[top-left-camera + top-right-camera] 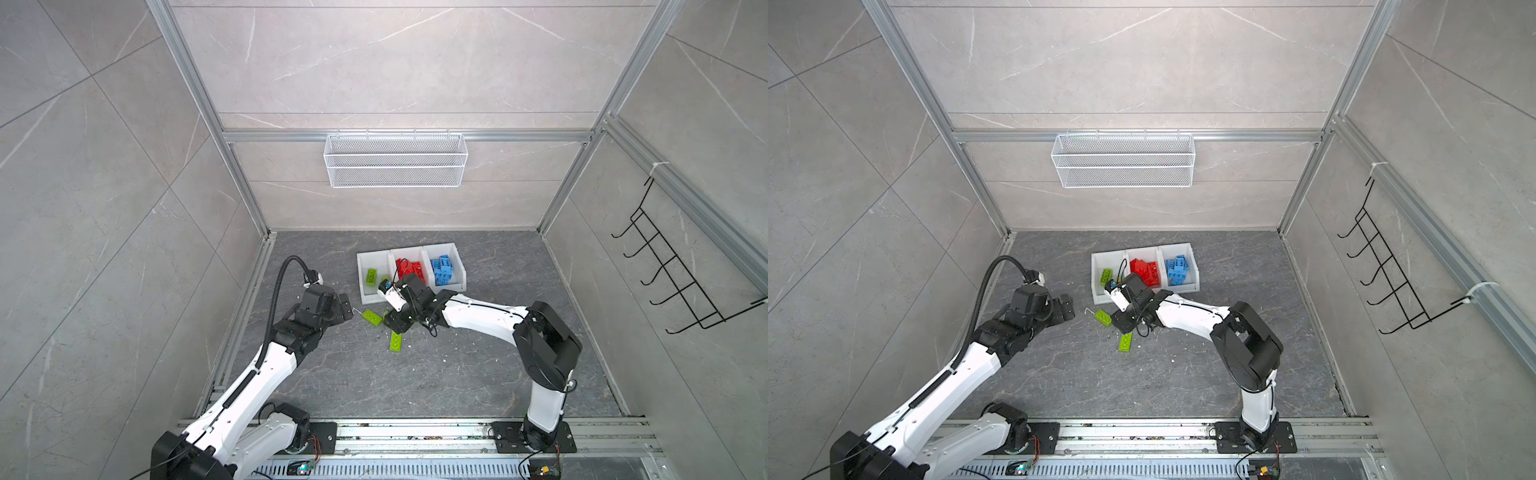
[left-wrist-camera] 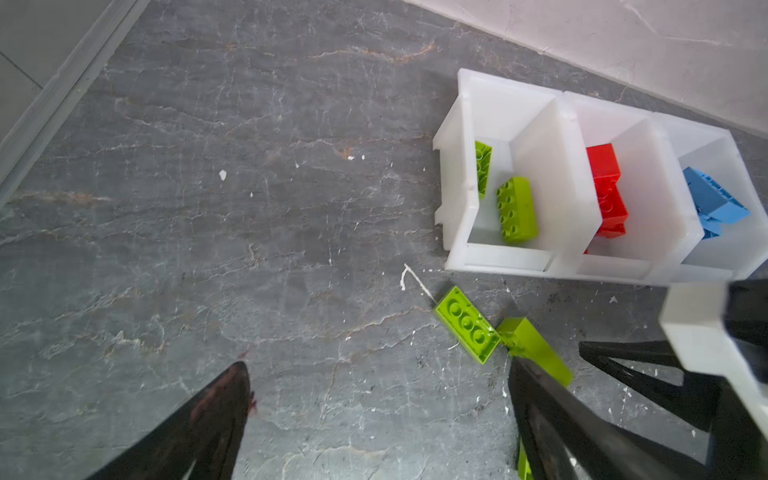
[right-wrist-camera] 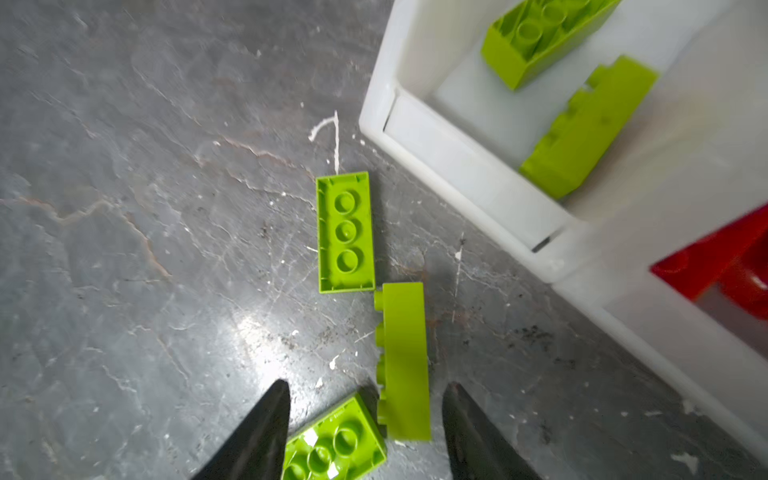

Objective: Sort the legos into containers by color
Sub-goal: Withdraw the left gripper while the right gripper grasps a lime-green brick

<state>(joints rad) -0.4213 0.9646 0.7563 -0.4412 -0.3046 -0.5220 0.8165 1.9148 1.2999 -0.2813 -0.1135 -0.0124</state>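
In both top views your right end effector (image 1: 395, 325) sits just below centre frame, its arm covering some of the loose green legos (image 1: 372, 317) on the surface (image 1: 457, 374). Its wrist view shows what they hide: fingers parted, straddling a green brick on its side (image 3: 405, 361) without gripping it, near an upside-down brick (image 3: 345, 232) and a third brick (image 3: 336, 444) whose faint moulded lettering is too small to read. Your left end effector (image 2: 378, 365) is spread wide, empty. The containers (image 1: 362, 291) directly above hold green, red and blue.

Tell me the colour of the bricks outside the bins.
Lime green bricks; right wrist view shows best.
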